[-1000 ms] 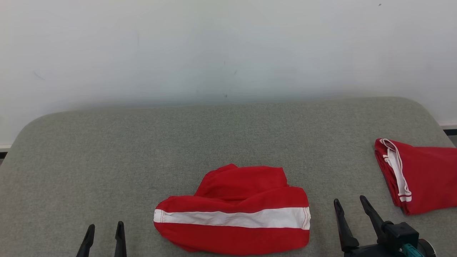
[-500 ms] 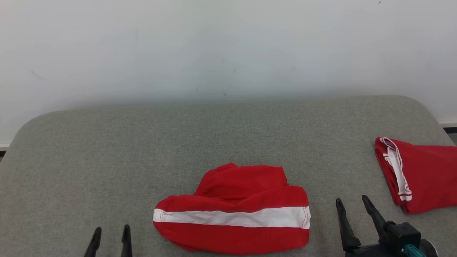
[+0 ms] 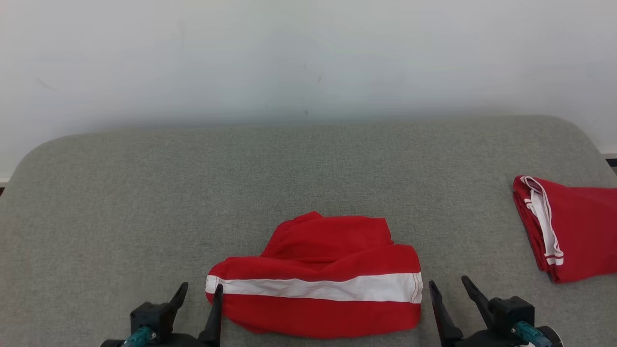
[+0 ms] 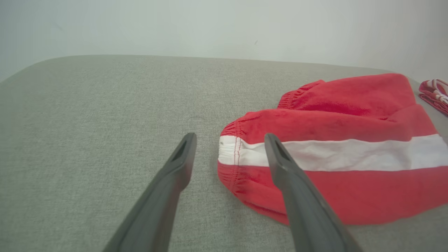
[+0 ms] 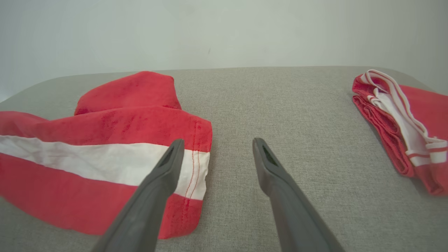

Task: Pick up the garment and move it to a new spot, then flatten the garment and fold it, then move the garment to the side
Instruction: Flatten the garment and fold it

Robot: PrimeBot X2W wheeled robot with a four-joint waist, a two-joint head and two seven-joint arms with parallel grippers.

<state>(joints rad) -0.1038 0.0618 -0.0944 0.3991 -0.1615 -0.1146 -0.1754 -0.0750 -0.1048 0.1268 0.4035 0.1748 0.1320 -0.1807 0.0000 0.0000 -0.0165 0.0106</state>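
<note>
Red garment [image 3: 318, 284] lies crumpled at front centre of bench [image 3: 144, 193].
Left tool [image 3: 201, 286] wide, empty, at garment's left edge; right tool [image 3: 448, 281] wide, empty, just beside its right edge. Folded red cloth [image 3: 573, 226] far right.

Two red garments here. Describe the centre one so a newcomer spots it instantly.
Start at the grey padded table. At the middle of its near edge lies a crumpled red garment. Unlike the folded red garment at the right edge, it has one broad white band running across it.
</note>
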